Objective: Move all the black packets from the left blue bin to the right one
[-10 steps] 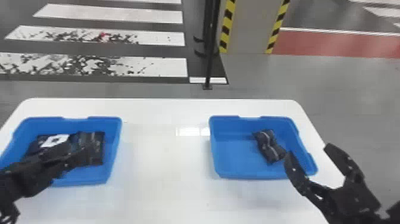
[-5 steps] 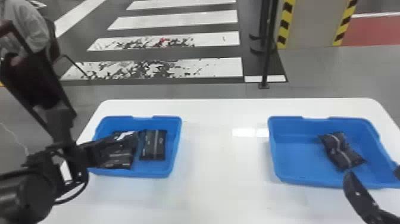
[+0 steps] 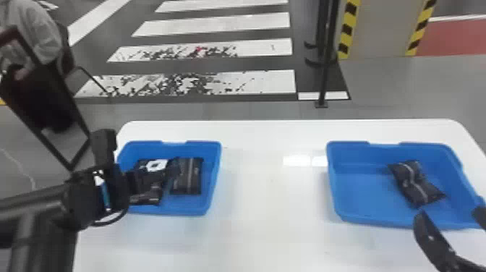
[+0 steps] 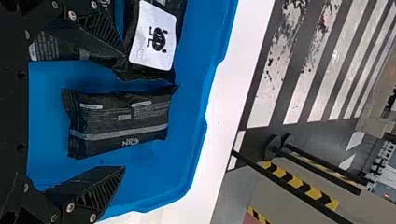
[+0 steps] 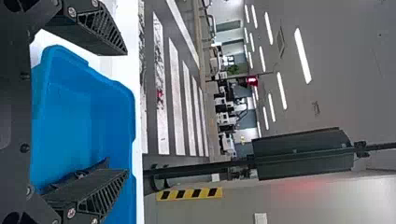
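**Right-hand packet [image 4: 121,119], framed for a likely grasp**

Lying flat inside the left bin [image 3: 218,162], toward its right wall, and ungripped between the widely parted fingers of the left claw [image 4: 122,109]. Farther left in the left bin: a white-labelled packet [image 4: 154,39] and, nearer the robot, a third packet [image 4: 49,48]. Well to the right of the left bin, inside the right bin [image 3: 361,188]: dark packaging [image 3: 416,184], creased or overlapping; one packet or two, impossible to tell. Also well right of the left bin: the right claw [image 5: 127,112], wide and empty.

Changed within the last second: head view swung leftward, with more of the left arm [image 3: 39,202] brought into sight; contents of both bins apparently undisturbed. Meaning for the task: no visible gain in transfer, but a promising position for the next pick, probably by lowering and closing. Possible hazard: snagging of the third packet by the left-hand finger.

Note the pliable, slightly glossy film of the packets, pillow-shaped, with crimped ends and pale bands; the smooth blue plastic of the bins, round-cornered and notched at the rim; the wedge-shaped, ribbed black fingers; and, beneath the left bin, the glossy white desk [image 3: 271,235].
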Robot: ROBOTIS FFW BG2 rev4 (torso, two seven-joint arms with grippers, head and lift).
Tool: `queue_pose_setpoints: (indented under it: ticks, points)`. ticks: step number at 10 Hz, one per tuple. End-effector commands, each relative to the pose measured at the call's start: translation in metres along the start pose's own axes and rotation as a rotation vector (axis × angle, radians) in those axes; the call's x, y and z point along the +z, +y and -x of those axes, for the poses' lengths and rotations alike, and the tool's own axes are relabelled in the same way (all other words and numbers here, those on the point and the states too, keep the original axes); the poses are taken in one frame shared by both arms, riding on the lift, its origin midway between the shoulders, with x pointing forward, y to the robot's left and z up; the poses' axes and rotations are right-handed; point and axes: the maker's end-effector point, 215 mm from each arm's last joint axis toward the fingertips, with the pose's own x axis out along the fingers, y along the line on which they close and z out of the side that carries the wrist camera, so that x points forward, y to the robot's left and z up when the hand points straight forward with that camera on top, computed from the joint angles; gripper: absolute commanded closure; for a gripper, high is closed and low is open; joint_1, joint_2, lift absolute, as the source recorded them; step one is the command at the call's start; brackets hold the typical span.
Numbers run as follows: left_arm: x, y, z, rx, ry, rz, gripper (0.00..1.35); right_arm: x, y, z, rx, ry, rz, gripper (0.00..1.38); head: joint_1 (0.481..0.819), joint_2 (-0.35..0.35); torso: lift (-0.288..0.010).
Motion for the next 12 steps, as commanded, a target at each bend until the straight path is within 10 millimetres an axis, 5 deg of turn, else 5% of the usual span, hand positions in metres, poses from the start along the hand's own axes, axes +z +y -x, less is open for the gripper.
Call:
queue_pose_setpoints:
  ticks: [1,3,6,9,11,12]
  points:
    - [0.009,-0.004,-0.022,-0.003,0.049,-0.009,0.18,-0.003,0.0,-0.001,-0.001,0.006,-0.009,0.13,0.695,0.15,-0.121]
    - [0.001,-0.02,-0.038,-0.049,0.112,0.006,0.18,-0.006,0.003,-0.005,0.006,0.007,-0.017,0.13,0.695,0.136,-0.121]
    - [-0.009,-0.015,-0.042,-0.005,0.172,0.016,0.3,-0.014,0.002,-0.007,0.007,0.023,-0.041,0.13,0.695,0.12,-0.121]
    - [-0.022,-0.022,-0.055,-0.013,0.279,0.068,0.61,-0.021,0.003,-0.01,0.014,0.034,-0.053,0.13,0.695,0.116,-0.121]
    - [-0.02,-0.034,-0.064,-0.036,0.259,0.038,1.23,-0.025,0.003,-0.01,0.014,0.039,-0.071,0.13,0.695,0.107,-0.121]
    - [-0.022,-0.033,-0.064,-0.029,0.261,0.028,1.21,-0.026,0.003,-0.01,0.014,0.043,-0.075,0.13,0.695,0.1,-0.121]
